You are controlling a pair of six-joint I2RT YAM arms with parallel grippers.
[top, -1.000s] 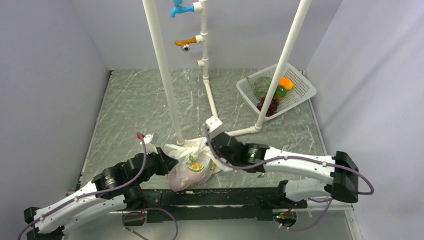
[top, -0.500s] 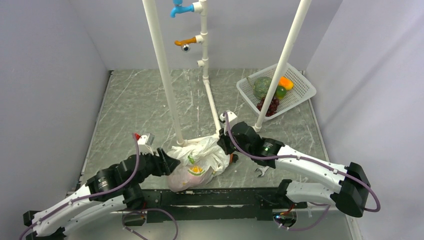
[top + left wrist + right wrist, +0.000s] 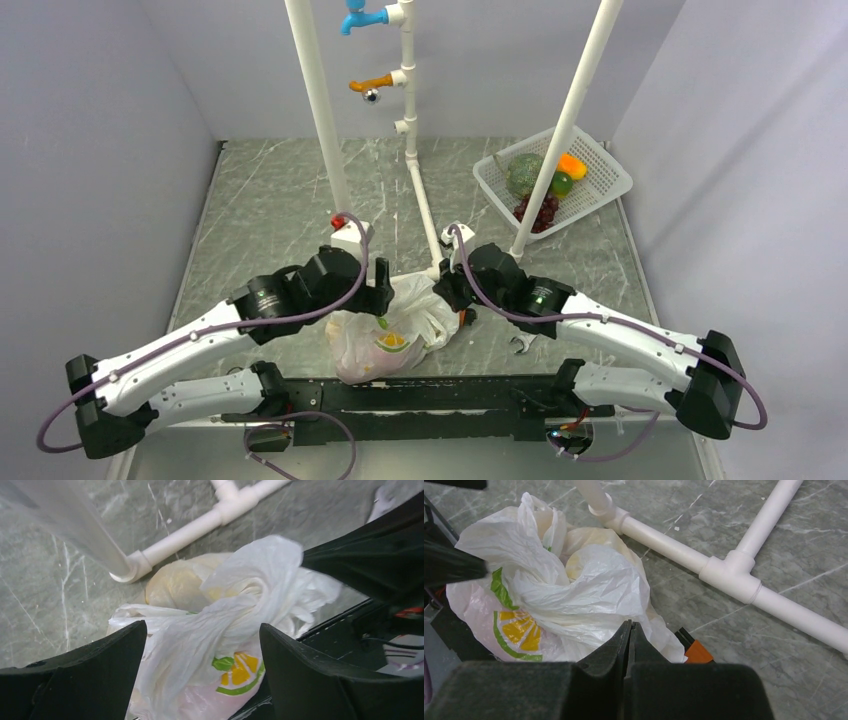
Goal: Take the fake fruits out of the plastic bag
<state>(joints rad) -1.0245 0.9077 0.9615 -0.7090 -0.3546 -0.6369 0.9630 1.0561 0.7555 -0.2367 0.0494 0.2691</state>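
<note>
While both arms flank it, bag (image 3: 400,322): crumpled on table (image 3: 260,200) near the front edge, just beside the foot of the pipe frame (image 3: 425,215).
Fruits (image 3: 172,586): inside bag, pale yellow and pink shapes through the film; kinds unclear.
Left gripper (image 3: 201,630): 2 fingers wide apart, straddling the bag from above, nothing clamped.
Right gripper (image 3: 629,627): jaws pressed together, tips at the bag's right side; film pinched or not, cannot tell.
Orange part (image 3: 696,652): just beside bag.
Basket (image 3: 600,190): far right, well apart.
</note>
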